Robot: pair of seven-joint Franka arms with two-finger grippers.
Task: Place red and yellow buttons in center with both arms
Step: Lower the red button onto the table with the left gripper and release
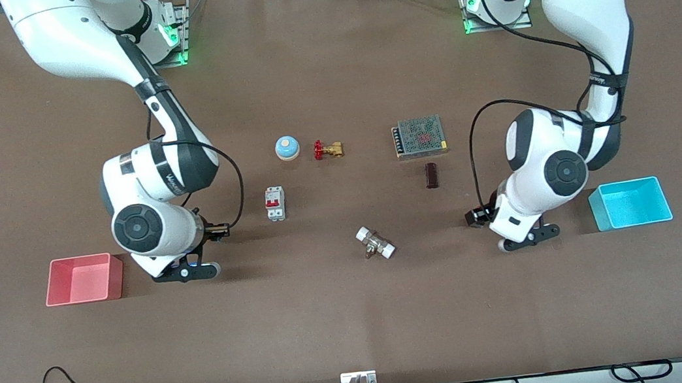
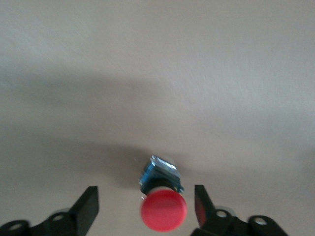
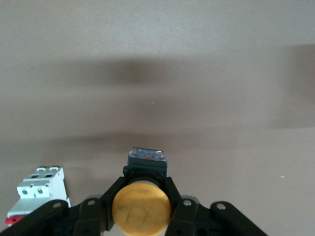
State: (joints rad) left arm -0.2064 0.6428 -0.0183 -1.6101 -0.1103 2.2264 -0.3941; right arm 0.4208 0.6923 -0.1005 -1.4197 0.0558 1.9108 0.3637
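The red button (image 2: 163, 210), a round red cap on a small dark body, sits on the brown tabletop (image 2: 157, 73) between the fingers of my left gripper (image 2: 145, 207). The fingers (image 2: 88, 206) are spread wide and do not touch it. In the front view my left gripper (image 1: 475, 217) is low over the table beside the cyan bin, and the red button is hidden there. My right gripper (image 3: 141, 204) is shut on the yellow button (image 3: 141, 209), its fingers clamped on the black body under the cap. In the front view my right gripper (image 1: 219, 232) is well above the table near the pink bin.
A pink bin (image 1: 82, 279) stands at the right arm's end and a cyan bin (image 1: 630, 203) at the left arm's end. In the middle are a white circuit breaker (image 1: 275, 203) (image 3: 39, 189), a blue-and-cream bell (image 1: 286, 147), a brass valve (image 1: 327, 150), a mesh-topped box (image 1: 419, 136), a dark block (image 1: 432, 175) and a metal fitting (image 1: 375, 243).
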